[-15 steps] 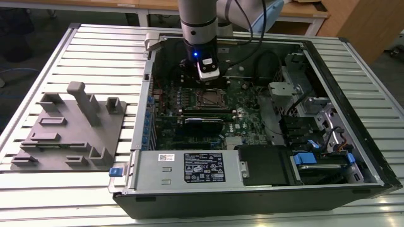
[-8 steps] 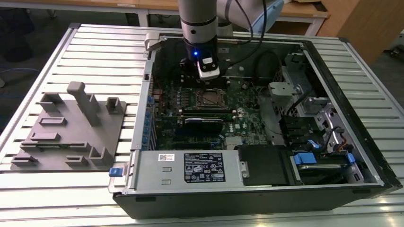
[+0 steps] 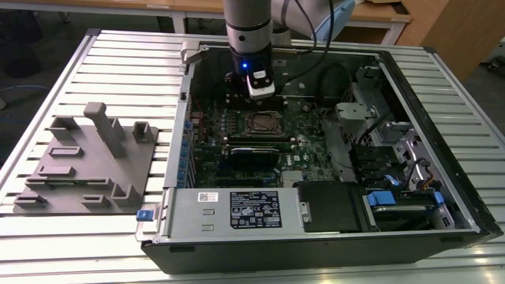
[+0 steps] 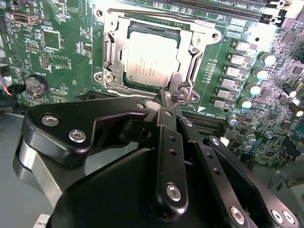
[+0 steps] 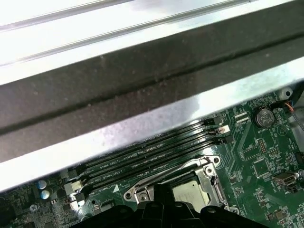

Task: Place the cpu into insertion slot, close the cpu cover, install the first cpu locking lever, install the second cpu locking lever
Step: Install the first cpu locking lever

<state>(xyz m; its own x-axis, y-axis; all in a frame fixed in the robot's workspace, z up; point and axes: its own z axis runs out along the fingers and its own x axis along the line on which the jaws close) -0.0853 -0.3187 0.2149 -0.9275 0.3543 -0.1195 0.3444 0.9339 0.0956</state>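
A Universal Robots arm reaches down into an open computer case (image 3: 442, 195) lying on a slatted metal table (image 3: 118, 53), its gripper (image 4: 165, 95) poised at the edge of the insertion slot (image 3: 261, 122) on the green motherboard (image 3: 213, 139). In the second wrist view, the fingers (image 4: 167, 107) are drawn together into a narrow point, with nothing visibly held between them; their tips meet the socket frame at one corner, beside a small bent end of a locking lever (image 4: 176, 81).

The cpu (image 4: 151, 66), its dull silvery top facing up, already sits in the socket. The cpu cover (image 4: 114, 52), a thin metal frame with a square window, lies flat around the chip, its rim bordering it on all sides. A thin lever wire (image 4: 142, 15) runs along the frame's far edge in that view.

In the first wrist view, the chip (image 5: 189, 190) shows inside the same metal frame (image 5: 211, 178), just beside the long black memory slots (image 5: 152, 154) and close to the case's dark side wall (image 5: 142, 76).

In the exterior view, a grey fixture block (image 3: 87, 160) with upright posts rests on the table at the exterior view's left, well apart from the case. A silver power supply (image 3: 236, 210) fills the case's near end, and a blue-handled drive bay (image 3: 394, 201) sits toward the exterior view's right.
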